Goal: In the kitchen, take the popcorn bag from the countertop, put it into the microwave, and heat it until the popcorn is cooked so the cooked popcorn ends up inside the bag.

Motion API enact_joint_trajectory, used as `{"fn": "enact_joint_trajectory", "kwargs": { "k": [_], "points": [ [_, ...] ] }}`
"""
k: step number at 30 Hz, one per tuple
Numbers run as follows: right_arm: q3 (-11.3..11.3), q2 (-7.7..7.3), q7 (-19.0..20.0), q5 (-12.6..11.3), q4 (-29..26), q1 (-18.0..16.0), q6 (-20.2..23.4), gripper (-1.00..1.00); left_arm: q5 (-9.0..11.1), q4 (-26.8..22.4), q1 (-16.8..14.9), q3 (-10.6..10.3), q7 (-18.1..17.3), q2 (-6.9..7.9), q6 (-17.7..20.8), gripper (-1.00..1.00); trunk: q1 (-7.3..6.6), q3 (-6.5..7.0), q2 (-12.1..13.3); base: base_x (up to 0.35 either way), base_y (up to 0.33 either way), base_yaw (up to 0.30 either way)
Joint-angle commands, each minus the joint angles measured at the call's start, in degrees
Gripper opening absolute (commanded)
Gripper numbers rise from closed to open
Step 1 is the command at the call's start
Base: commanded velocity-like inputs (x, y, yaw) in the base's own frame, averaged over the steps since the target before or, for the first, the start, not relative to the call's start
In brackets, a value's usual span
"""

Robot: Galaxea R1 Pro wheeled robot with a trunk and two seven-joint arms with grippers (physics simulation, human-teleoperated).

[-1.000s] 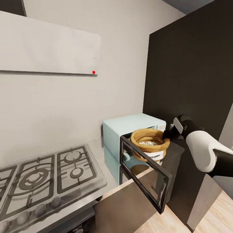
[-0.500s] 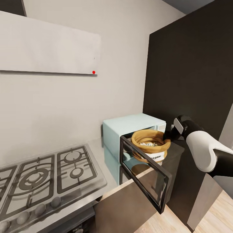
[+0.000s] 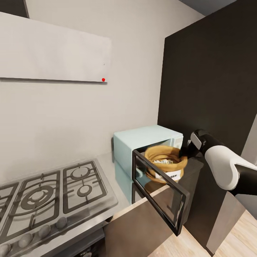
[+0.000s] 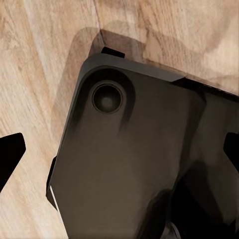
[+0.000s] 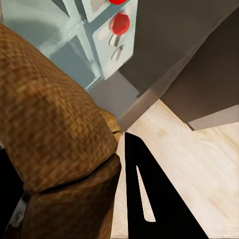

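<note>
The pale mint microwave stands on the counter with its dark glass door swung open toward me. At its opening is the tan popcorn bag, partly hidden behind the door, with white popcorn bits inside. My right gripper is shut on the bag's rolled rim at its right side. The right wrist view shows the woven rim up close, a dark finger beside it and the microwave's panel with a red knob. My left gripper hangs open over my dark base.
A grey gas hob lies left of the microwave on the grey countertop. A tall dark cabinet rises right behind the microwave. A pale hood hangs on the wall. Wood floor shows at lower right.
The bag has sunk a little and shifted slightly deeper toward the microwave's opening, with my right gripper still holding its rim. The camera has not moved.
</note>
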Motion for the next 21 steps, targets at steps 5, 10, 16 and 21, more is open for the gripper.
{"fn": "enact_joint_trajectory", "kwargs": {
  "k": [5, 10, 16, 21],
  "points": [
    [-0.5, -0.04, 0.0, 0.5, 0.9, -0.1, 0.2, -1.0, 0.2, 0.0, 0.0, 0.0, 0.2, -0.01, -0.1, 1.0, 0.0, -0.07, -0.1, 0.013, 0.0, 0.0],
    [-0.5, -0.03, -0.1, 0.6, 0.9, -0.1, 0.2, -1.0, 0.2, 0.0, 0.0, 0.0, 0.1, 0.03, -0.1, 1.0, 0.0, -0.07, -0.1, 0.169, 0.0, 0.0],
    [-0.5, -0.05, -0.1, 0.6, 0.9, -0.1, 0.2, -1.0, 0.2, 0.0, 0.0, 0.1, 0.1, 0.01, -0.1, 1.0, 0.0, -0.07, -0.1, 0.174, 0.0, 0.0],
    [-0.5, -0.02, -0.1, 0.6, 0.9, -0.1, 0.2, -1.0, 0.2, 0.0, 0.0, 0.1, 0.1, 0.01, -0.1, 1.0, 0.0, -0.07, -0.1, 0.122, 0.0, 0.0]
  ]
}}
